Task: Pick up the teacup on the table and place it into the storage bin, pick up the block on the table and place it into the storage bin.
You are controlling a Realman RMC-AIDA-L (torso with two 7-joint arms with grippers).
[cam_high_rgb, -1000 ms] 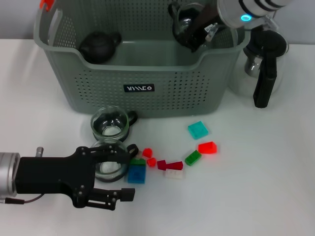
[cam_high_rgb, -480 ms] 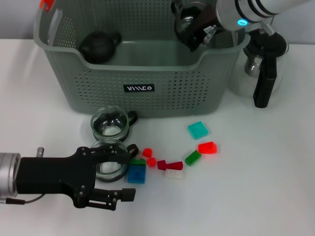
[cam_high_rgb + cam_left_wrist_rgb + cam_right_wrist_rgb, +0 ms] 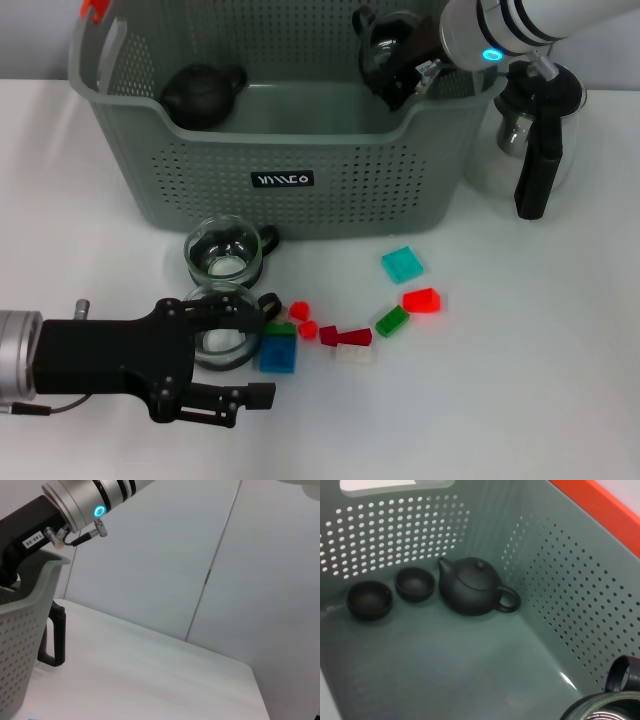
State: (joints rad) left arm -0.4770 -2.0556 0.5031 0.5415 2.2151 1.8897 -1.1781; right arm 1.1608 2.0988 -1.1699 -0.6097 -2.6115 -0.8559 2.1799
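Sinking a little over the last second, the glass teacup (image 3: 392, 48) in the right gripper (image 3: 415, 62) is now hanging just above the right rear corner of the storage bin (image 3: 290, 205), the claw apparently closing on it, though the fingers themselves are hidden behind the cup. Its dark rim (image 3: 600, 707) is showing in the right wrist view, above the bin floor where a black teapot (image 3: 472, 592) and two small dark bowls (image 3: 369, 599) are already lying. Two more glass teacups are waiting on the white table (image 3: 520, 400) in front of the bin: one (image 3: 224, 250) just beside its front wall, the other (image 3: 222, 328) nearer the robot, where the left gripper (image 3: 215, 355) is hovering above it with jaws spread wide, unchanged. Blocks are lying scattered to the right of that cup, among them a blue block (image 3: 278, 353), a teal one (image 3: 401, 264) and a red one (image 3: 422, 299). Judging by this, the job is early: one cup is about to go in, and every block is still out. A glass kettle (image 3: 530, 130) is standing beside the bin.
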